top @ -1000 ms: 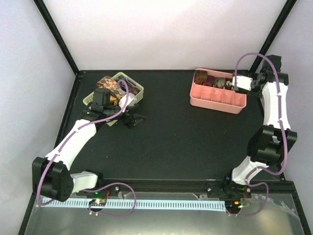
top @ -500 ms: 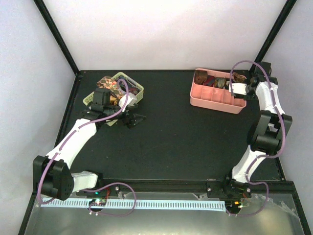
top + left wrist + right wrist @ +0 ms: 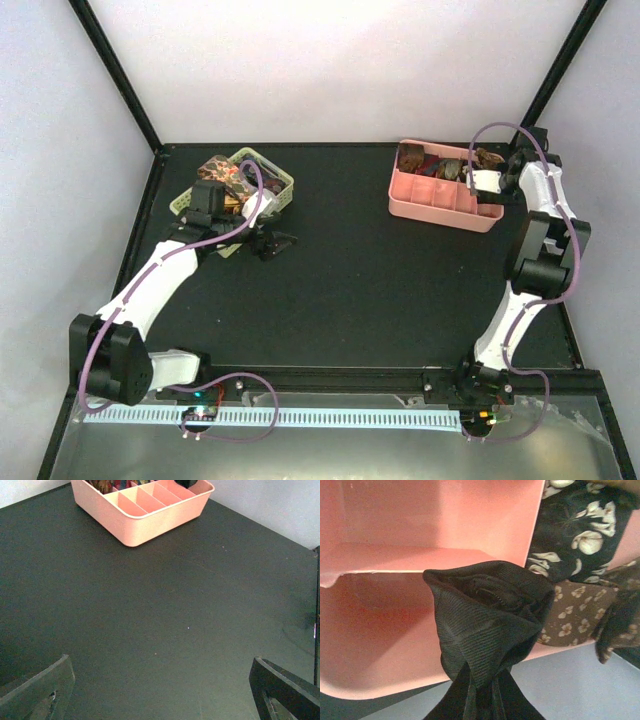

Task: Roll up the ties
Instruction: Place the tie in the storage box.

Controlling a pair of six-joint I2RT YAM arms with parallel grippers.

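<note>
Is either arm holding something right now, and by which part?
The right gripper pinches a rolled black tie by the end nearest its wrist, over the pink tray. The left gripper holds nothing.

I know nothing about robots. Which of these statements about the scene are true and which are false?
1. The left gripper is open and holds nothing. True.
2. The right gripper is shut on a black tie at the pink tray. True.
3. The pink tray is one undivided bin. False: walls split it into compartments.
4. The green basket stands on the right side of the table. False: it is at the far left, by the left arm.
5. Every compartment of the tray is full. False: several are empty.
</note>
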